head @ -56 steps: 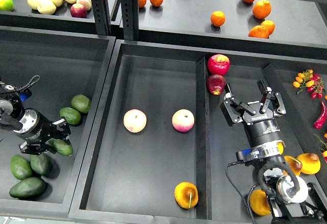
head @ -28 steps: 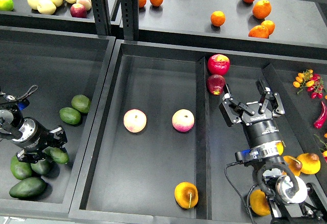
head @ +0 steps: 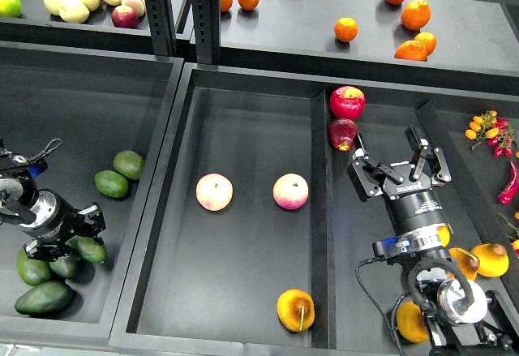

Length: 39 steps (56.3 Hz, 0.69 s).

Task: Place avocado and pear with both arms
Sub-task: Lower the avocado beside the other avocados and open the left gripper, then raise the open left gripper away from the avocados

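Now the left gripper (head: 81, 238) is closing on the slim dark green avocado (head: 89, 249), left of the big black centre tray (head: 320, 210). Right gripper (head: 399, 171) is hovering wide open, holding nothing; the stemmed orange-yellow pear (head: 295, 310) is sitting at that tray's near edge, likely already placed.

Even overhead light, soft shadows under fruit, mild glare on dark bins; sharp focus.
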Available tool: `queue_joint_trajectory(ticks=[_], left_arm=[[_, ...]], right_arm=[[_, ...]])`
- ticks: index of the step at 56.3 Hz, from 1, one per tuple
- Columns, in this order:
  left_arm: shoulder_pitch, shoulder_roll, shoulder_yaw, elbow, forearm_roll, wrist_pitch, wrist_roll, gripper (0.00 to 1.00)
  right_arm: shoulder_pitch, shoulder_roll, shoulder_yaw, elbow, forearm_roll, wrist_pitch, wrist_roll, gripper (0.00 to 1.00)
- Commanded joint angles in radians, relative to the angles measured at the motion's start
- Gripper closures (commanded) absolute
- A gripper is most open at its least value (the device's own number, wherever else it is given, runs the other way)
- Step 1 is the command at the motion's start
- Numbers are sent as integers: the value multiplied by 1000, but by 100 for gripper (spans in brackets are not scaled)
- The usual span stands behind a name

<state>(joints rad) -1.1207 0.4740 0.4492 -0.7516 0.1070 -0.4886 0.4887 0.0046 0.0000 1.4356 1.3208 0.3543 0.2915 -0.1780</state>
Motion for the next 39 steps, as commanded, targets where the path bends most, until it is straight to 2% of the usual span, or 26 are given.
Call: queue_joint_trajectory(ticks=[1, 8, 13, 24, 31, 39], left_arm=[[5, -2, -1, 1, 0, 0, 0, 39], [9, -8, -1, 1, 0, 0, 0, 38], [1, 0, -17, 1, 0, 0, 0, 31], [-5, 24, -102, 1, -1, 0, 0, 25], [-28, 89, -181, 9, -3, 0, 0, 20], [-24, 135, -365, 43, -18, 0, 0, 12]], right_arm=[[0, 0, 2, 0, 0, 0, 0, 0], [-1, 0, 2, 0, 0, 0, 0, 0], [-2, 0, 2, -2, 0, 0, 0, 0], [-2, 0, -3, -2, 0, 0, 0, 0], [-2, 0, -3, -2, 0, -2, 0, 0], [-2, 0, -6, -2, -1, -2, -2, 0]])
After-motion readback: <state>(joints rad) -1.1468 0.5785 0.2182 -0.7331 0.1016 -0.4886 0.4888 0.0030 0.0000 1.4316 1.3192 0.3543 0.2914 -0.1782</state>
